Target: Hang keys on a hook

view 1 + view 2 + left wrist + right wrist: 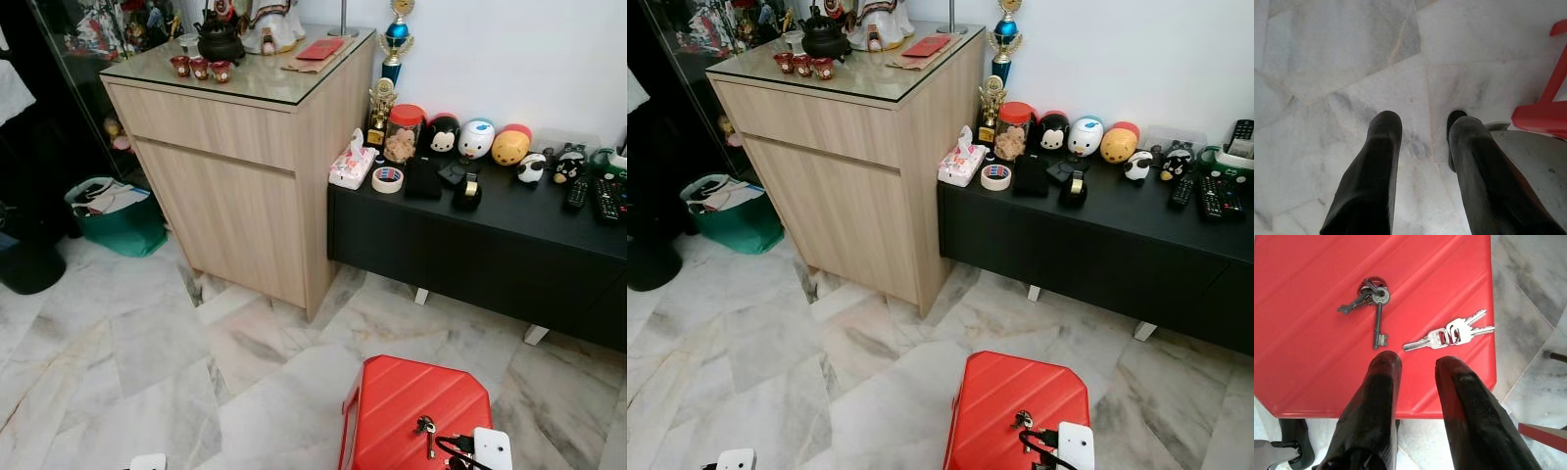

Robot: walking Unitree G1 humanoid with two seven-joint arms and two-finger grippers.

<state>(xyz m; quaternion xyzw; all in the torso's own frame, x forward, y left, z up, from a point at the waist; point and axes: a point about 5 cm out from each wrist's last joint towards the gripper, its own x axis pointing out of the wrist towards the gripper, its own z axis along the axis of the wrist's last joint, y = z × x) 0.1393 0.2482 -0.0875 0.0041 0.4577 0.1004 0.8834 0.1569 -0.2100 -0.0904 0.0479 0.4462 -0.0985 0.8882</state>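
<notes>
A red plastic stool point(416, 406) stands on the marble floor in front of me. On its seat lies a bunch of dark old keys point(1371, 301) on a ring, also seen as dark keys point(426, 429) from the head. Beside them lies a set of silver keys point(1449, 334). My right gripper point(1418, 363) hovers open just above the stool's near edge, its fingertips a little short of the silver keys. My left gripper point(1420, 128) hangs open over bare marble floor, with the stool's red leg point(1547, 110) off to one side.
A light wood cabinet point(245, 157) with a glass top holding a teapot and cups stands ahead on the left. A low black sideboard point(490, 235) with toys, tape, tissue and remotes runs to the right. A green bag point(113, 217) sits by the cabinet.
</notes>
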